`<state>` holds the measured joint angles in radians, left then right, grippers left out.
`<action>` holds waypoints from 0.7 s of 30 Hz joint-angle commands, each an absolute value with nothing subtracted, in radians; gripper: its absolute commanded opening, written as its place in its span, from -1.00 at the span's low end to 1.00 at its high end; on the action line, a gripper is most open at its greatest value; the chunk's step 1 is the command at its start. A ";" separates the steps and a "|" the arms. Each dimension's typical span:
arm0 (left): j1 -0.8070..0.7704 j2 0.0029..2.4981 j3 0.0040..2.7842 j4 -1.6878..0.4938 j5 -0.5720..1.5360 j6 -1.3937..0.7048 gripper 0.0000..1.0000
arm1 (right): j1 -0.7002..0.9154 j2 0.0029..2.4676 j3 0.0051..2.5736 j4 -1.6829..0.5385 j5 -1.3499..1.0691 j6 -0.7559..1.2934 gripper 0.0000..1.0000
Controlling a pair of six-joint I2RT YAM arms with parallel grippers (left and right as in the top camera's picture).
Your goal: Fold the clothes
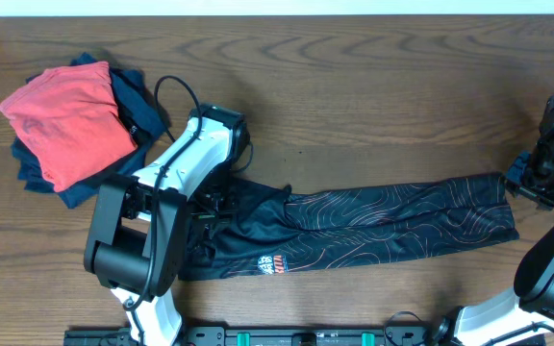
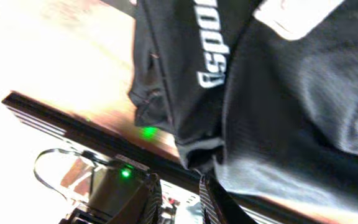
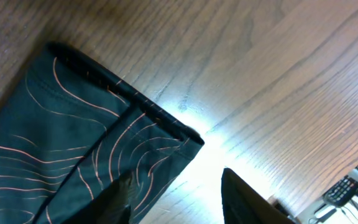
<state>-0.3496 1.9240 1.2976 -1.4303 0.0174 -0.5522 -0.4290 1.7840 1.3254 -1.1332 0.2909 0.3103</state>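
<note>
Jersey [image 1: 392, 226] lies on the desk [image 1: 373, 106] as a long narrow band. Its long axis runs left to right, rising slightly toward the right, with an arm at each end, probably so both ends can be handled together. From the left wrist, the cloth bunches against the left pincer [image 2: 178, 198], and I cannot tell whether it grips. From the right wrist, the right pincer [image 3: 179, 196] stands open over the hemmed corner, holding nothing.

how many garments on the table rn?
3 seen: black jersey stretched across the middle, red garment folded far left, navy garment under it. The navy layer may hide more.
</note>
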 commanded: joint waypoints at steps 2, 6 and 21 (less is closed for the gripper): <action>-0.348 1.897 1.296 -1.413 -0.042 -0.579 -0.53 | -0.439 1.767 1.317 -1.133 0.290 0.318 -0.13; -0.348 1.878 1.320 -1.375 -0.041 -0.578 -0.55 | -0.438 1.767 1.306 -1.118 0.245 0.317 -0.09; -0.384 1.752 1.345 -1.027 0.215 -0.412 -0.54 | -0.438 1.767 1.052 -0.911 0.074 0.292 -0.22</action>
